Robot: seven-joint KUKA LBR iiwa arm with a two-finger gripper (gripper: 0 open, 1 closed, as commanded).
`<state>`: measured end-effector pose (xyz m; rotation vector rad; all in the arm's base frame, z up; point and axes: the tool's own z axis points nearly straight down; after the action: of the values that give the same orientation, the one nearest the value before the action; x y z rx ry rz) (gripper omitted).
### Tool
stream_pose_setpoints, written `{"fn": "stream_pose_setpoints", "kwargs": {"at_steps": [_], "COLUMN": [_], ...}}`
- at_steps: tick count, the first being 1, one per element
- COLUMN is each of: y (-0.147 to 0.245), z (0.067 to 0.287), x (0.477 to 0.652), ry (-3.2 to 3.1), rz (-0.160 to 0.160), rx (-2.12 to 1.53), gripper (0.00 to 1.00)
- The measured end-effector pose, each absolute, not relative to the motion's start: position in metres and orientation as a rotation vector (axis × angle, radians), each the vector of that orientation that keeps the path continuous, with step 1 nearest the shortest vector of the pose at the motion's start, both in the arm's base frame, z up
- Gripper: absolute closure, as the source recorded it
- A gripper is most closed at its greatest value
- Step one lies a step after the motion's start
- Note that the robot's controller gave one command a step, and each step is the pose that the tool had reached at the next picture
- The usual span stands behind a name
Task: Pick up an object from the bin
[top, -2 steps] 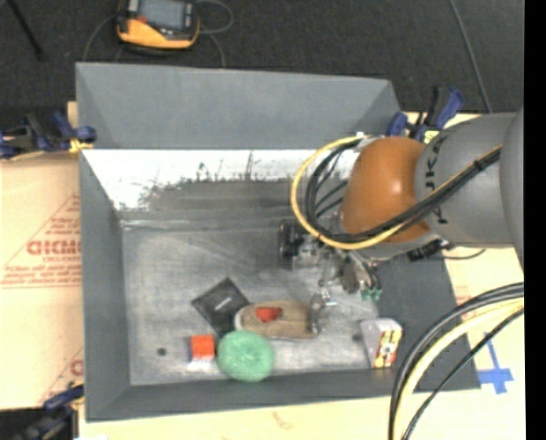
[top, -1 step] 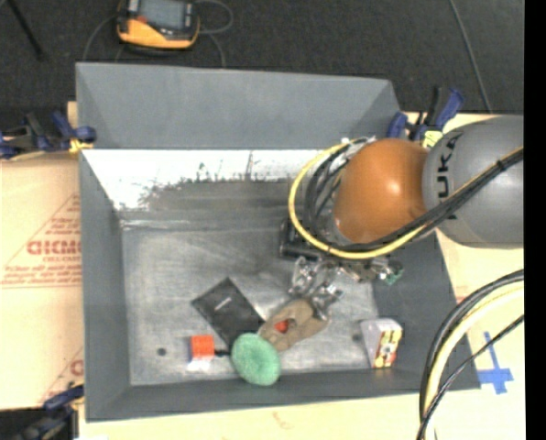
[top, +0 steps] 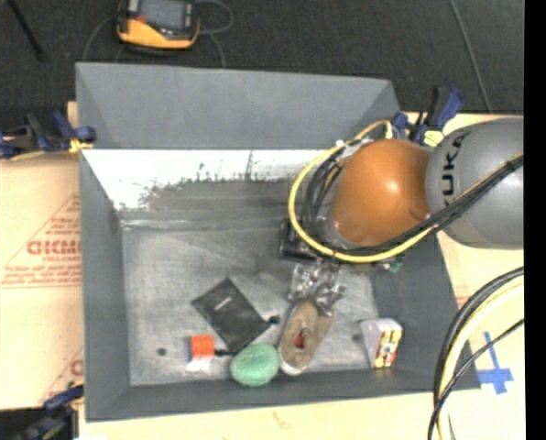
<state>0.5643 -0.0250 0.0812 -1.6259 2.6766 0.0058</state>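
Nearest to us, against the bin's (top: 236, 108) front wall at about 6 o'clock on its floor, lies a rounded green lump (top: 255, 365). Just beside it at its 3 o'clock is a tan oblong thing with a red spot in its middle (top: 300, 339). It lies lengthwise, its near end by the front wall and its far end pointing to about 1 o'clock. At 8 o'clock of the floor we see a small orange block with a white piece under it (top: 201, 347). A small white box with yellow and red print (top: 382, 342) stands in the corner at 4 o'clock, apart from the others.

A little farther in, a flat black card (top: 227, 308) lies tilted on the grey floor, its near corner just beside the green lump and the orange block.

The gripper (top: 314, 287) hangs directly over the far end of the tan oblong thing, at that thing's 1 o'clock, with the black card at its 9 o'clock and the white box at its 4 o'clock. We cannot tell whether it is open or closed, nor whether it touches the tan thing, and we see nothing gripped in it.

Above the gripper sits the arm's round orange cover (top: 378, 191), ringed by yellow and black cables (top: 298, 200), and the grey arm (top: 479, 186) runs off toward 3 o'clock.

The floor from there to the scuffed back wall at 12 o'clock is bare. Beyond the bin, at 11 o'clock, an orange and black handheld device (top: 158, 18) lies on the dark ground.
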Motion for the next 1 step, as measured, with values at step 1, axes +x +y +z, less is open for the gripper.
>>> {"fn": "stream_pose_setpoints", "kwargs": {"at_steps": [1], "y": [-0.0265], "z": [0.1306], "x": [0.5686], "ry": [2.77], "rz": [0.007], "rx": [-1.481], "gripper": [1.0]}}
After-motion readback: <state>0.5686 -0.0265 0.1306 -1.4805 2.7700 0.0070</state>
